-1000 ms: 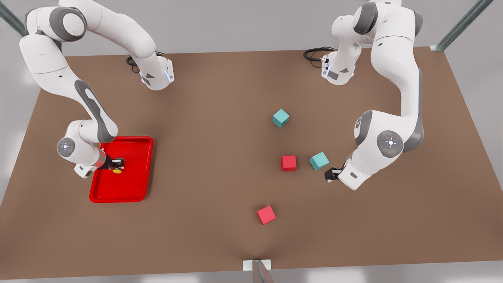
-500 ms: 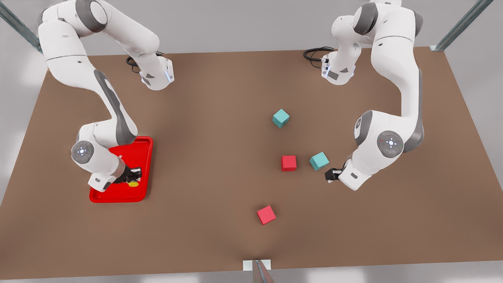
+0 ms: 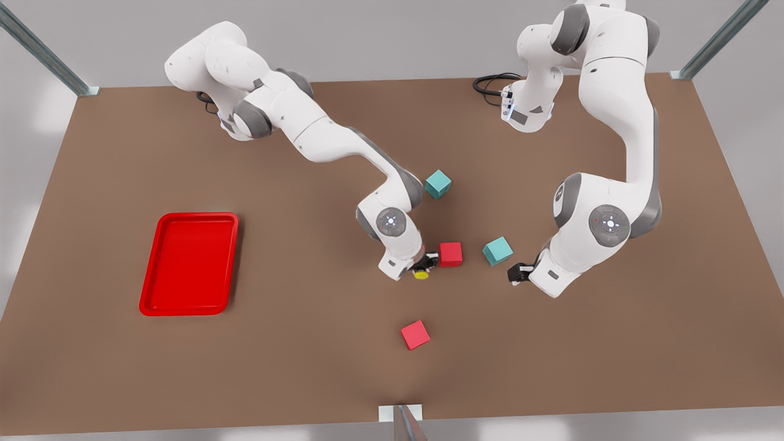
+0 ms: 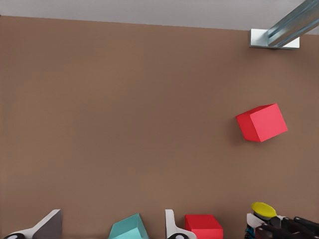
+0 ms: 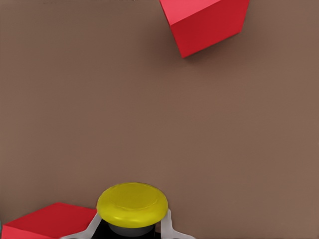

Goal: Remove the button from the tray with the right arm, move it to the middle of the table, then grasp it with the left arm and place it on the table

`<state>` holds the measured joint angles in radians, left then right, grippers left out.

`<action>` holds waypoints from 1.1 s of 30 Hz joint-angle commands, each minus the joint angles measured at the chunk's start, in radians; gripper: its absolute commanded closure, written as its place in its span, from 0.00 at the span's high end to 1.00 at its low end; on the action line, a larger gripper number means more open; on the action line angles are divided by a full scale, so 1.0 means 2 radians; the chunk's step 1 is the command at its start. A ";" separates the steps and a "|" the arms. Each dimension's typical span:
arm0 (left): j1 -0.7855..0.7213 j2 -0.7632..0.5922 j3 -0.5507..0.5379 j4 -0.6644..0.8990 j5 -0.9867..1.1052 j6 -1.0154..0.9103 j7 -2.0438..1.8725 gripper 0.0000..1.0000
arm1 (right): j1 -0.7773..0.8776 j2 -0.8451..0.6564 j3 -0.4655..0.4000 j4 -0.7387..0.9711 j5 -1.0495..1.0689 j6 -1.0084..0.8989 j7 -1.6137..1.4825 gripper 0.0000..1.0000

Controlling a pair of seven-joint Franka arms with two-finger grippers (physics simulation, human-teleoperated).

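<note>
Right jaws [image 3: 424, 267] clamped on the button [image 3: 421, 274], mid-counter [image 3: 306, 367], just left of a red cube [image 3: 450, 253] in the front view. Red tray [image 3: 160, 306] well away at that view's left. Left jaws [image 3: 513, 273] waiting near a teal cube [image 3: 497, 250]; fingers parted, gripping nothing.

Brown table [image 4: 124, 109] with one red cube [image 4: 261, 122] lying apart; teal cube [image 4: 128, 228], second red cube [image 4: 203, 226] and yellow-capped button [image 4: 264, 210], clamped in the right gripper [image 4: 281, 230], along the frame edge
</note>
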<state>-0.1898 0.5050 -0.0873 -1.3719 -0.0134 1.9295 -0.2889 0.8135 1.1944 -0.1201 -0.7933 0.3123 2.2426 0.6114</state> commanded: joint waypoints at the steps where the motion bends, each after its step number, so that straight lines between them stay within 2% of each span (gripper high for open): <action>1: 0.001 0.000 0.000 0.000 0.001 0.000 -0.002 1.00 | -0.006 0.026 0.003 0.015 0.007 0.124 0.352 0.42; 3: 0.000 -0.001 0.001 0.000 0.001 0.000 -0.001 1.00 | -0.015 0.038 0.004 0.024 0.007 0.149 0.353 0.43; 4: 0.001 -0.001 0.001 0.000 0.001 0.000 -0.001 1.00 | -0.015 0.039 0.004 0.024 0.008 0.152 0.355 0.51; 5: 0.001 0.000 0.001 0.000 0.001 0.000 -0.001 1.00 | -0.014 0.039 0.005 0.024 0.008 0.151 0.356 1.00; 9: 0.001 0.000 0.001 0.000 0.007 0.014 0.001 1.00 | -0.031 0.049 0.007 0.047 0.008 0.184 0.462 1.00; 11: -0.002 0.001 -0.001 0.003 0.006 0.021 0.001 1.00 | -0.049 0.003 0.008 0.031 0.007 0.136 0.472 1.00; 12: -0.010 -0.002 -0.002 0.007 0.006 0.021 -0.004 1.00 | -0.068 -0.059 0.016 -0.023 0.006 0.099 0.441 1.00; 14: -0.029 -0.019 -0.038 0.029 0.003 0.012 -0.047 1.00 | -0.129 -0.240 0.074 -0.253 0.001 0.042 0.253 1.00; 15: -0.049 -0.016 -0.056 0.052 0.005 -0.007 -0.121 1.00 | -0.164 -0.313 0.082 -0.329 -0.002 -0.017 0.156 1.00; 17: -0.103 -0.011 -0.056 0.062 0.006 -0.004 -0.185 1.00 | -0.251 -0.418 0.082 -0.409 -0.048 -0.150 -0.040 1.00; 19: -0.143 0.028 -0.052 0.080 0.017 0.002 -0.130 1.00 | -0.355 -0.504 0.082 -0.473 -0.147 -0.235 -0.224 1.00; 22: -0.171 0.084 -0.052 0.079 0.080 0.002 -0.060 1.00 | -0.473 -0.554 0.082 -0.470 -0.198 -0.284 -0.326 1.00; 26: -0.164 0.110 -0.048 0.088 0.109 -0.001 -0.030 1.00 | -0.503 -0.564 0.080 -0.405 -0.191 -0.334 -0.342 1.00; 28: -0.161 0.142 -0.038 0.108 0.110 0.004 -0.025 1.00 | -0.544 -0.568 0.134 -0.355 -0.191 -0.396 -0.349 1.00; 31: -0.163 0.159 -0.038 0.112 0.115 0.022 -0.026 1.00 | -0.530 -0.565 0.141 -0.315 -0.186 -0.408 -0.349 1.00; 32: -0.165 0.162 -0.038 0.118 0.114 0.022 -0.031 1.00 | -0.478 -0.567 0.107 -0.315 -0.185 -0.409 -0.349 1.00; 33: -0.165 0.168 -0.038 0.119 0.114 0.035 -0.032 1.00 | -0.480 -0.567 0.106 -0.315 -0.171 -0.407 -0.349 1.00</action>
<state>-0.5192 0.8369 -0.1626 -1.1385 0.2050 1.9616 -0.3624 -0.2472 0.0619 0.1039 -1.4314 -0.0476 1.5429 0.3675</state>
